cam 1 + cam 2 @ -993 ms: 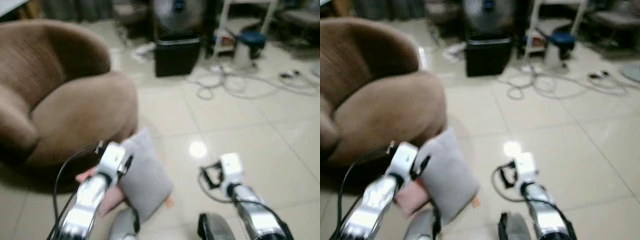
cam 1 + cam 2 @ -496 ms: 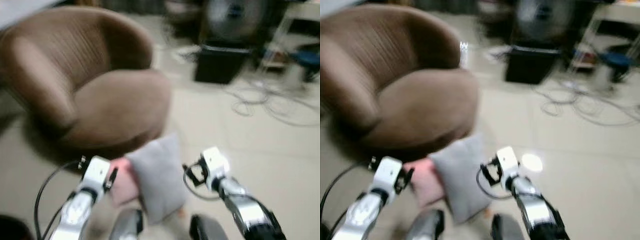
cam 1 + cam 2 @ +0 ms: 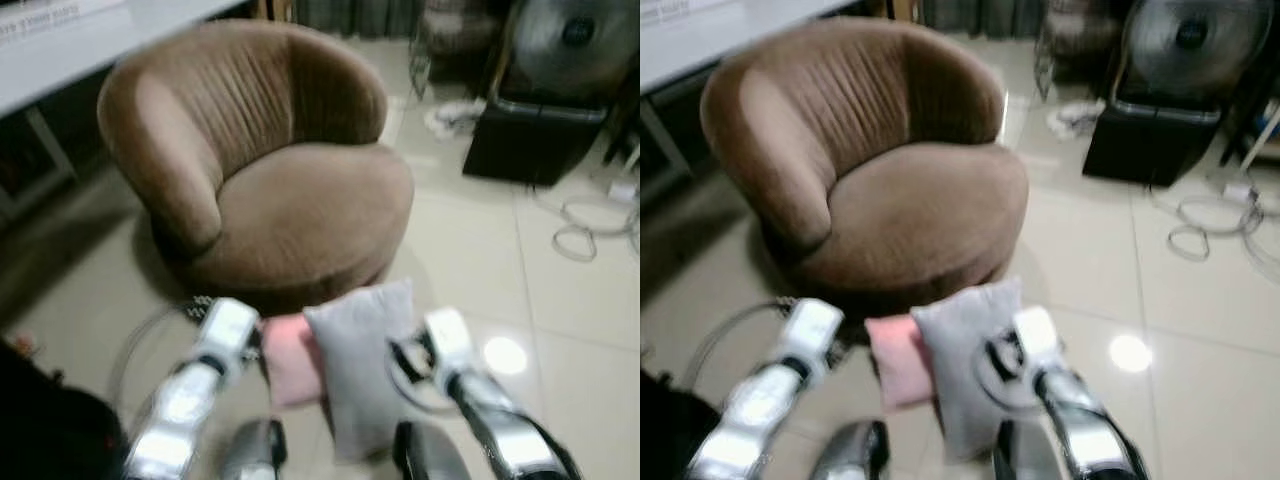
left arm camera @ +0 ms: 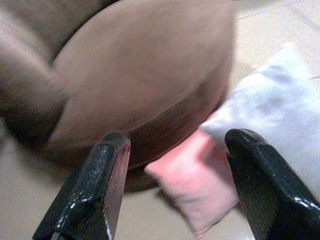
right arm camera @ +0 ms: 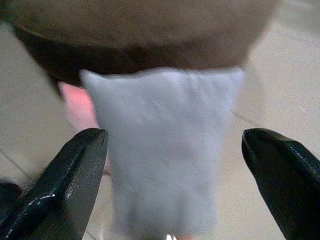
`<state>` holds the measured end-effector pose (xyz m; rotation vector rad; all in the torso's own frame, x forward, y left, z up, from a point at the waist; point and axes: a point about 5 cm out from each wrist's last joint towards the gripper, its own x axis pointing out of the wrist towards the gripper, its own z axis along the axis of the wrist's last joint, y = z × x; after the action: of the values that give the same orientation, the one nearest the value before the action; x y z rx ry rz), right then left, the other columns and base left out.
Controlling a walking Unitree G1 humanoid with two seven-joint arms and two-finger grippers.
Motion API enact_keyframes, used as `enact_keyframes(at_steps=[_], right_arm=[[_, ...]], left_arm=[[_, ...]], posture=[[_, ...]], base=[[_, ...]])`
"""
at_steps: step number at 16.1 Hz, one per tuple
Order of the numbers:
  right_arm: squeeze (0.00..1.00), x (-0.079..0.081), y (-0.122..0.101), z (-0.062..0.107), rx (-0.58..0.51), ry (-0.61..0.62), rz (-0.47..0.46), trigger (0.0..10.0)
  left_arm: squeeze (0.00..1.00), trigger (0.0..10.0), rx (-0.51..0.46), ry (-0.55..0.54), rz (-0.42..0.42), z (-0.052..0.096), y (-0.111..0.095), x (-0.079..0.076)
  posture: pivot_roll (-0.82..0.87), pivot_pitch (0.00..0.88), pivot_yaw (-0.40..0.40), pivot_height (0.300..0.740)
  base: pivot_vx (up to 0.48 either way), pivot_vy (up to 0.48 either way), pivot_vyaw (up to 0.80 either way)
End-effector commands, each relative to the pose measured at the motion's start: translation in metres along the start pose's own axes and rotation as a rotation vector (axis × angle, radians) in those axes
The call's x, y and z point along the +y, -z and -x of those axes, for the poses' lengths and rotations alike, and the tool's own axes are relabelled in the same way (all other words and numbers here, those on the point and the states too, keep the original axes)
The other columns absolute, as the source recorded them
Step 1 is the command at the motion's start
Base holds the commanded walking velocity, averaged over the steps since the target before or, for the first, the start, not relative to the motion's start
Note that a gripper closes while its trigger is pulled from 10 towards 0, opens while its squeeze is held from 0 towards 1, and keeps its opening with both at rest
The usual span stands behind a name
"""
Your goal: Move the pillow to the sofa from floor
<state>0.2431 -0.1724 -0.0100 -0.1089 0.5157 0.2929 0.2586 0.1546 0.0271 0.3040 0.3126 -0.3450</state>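
Pale floor tiles [image 3: 470, 250] spread around a brown sofa [image 3: 270, 190] standing far left, and two pillows lean against its near edge where they can be reached from the front. Left end effector [image 4: 170, 187], fingers spread and empty, faces the pink pillow [image 3: 290, 360]; right end effector [image 5: 172, 187], equally spread and empty, lines up on the grey pillow [image 3: 365, 365], probably to scoop it up.

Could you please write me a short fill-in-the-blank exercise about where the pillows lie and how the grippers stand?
1. The grey pillow and pink pillow lie on the ____.
2. The sofa is ____ in colour.
3. The right gripper points at the ____ pillow.
4. The left gripper has its fingers ____.

Missing words: floor; brown; grey; open
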Motion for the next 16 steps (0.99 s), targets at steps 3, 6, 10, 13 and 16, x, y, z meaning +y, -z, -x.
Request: enact_keyframes(at_steps=[3, 6, 10, 13, 16], right_arm=[[0.0, -0.007, -0.008, 0.003, -0.039, 0.036, -0.01, 10.0], [0.0, -0.012, -0.007, 0.006, -0.033, 0.059, -0.004, 10.0], [0.0, -0.011, -0.015, 0.0, -0.033, 0.032, 0.024, 10.0], [0.0, -0.009, -0.02, -0.006, -0.03, 0.009, 0.042, 10.0], [0.0, -0.006, -0.02, -0.008, -0.021, -0.01, 0.044, 10.0]], left_arm=[[0.0, 10.0, 0.013, 0.011, -0.01, -0.008, 0.001, 0.004], [0.0, 10.0, 0.009, 0.018, -0.005, -0.011, 0.001, 0.001], [0.0, 10.0, 0.0, -0.018, 0.018, -0.01, 0.004, 0.001], [0.0, 10.0, 0.023, -0.063, 0.013, 0.001, 0.016, 0.007], [0.0, 10.0, 0.022, -0.075, 0.021, 0.004, 0.018, 0.008]], posture=[[-0.07, 0.0, 0.077, 0.605], [-0.09, 0.0, 0.069, 0.605], [-0.05, 0.0, 0.012, 0.605], [-0.02, 0.0, -0.014, 0.605], [-0.01, 0.0, -0.024, 0.605]], base=[[0.263, 0.0, -0.8], [0.262, 0.0, -0.2], [0.262, 0.0, 0.0], [0.0, 0.0, 0.0], [0.0, 0.0, 0.0]])
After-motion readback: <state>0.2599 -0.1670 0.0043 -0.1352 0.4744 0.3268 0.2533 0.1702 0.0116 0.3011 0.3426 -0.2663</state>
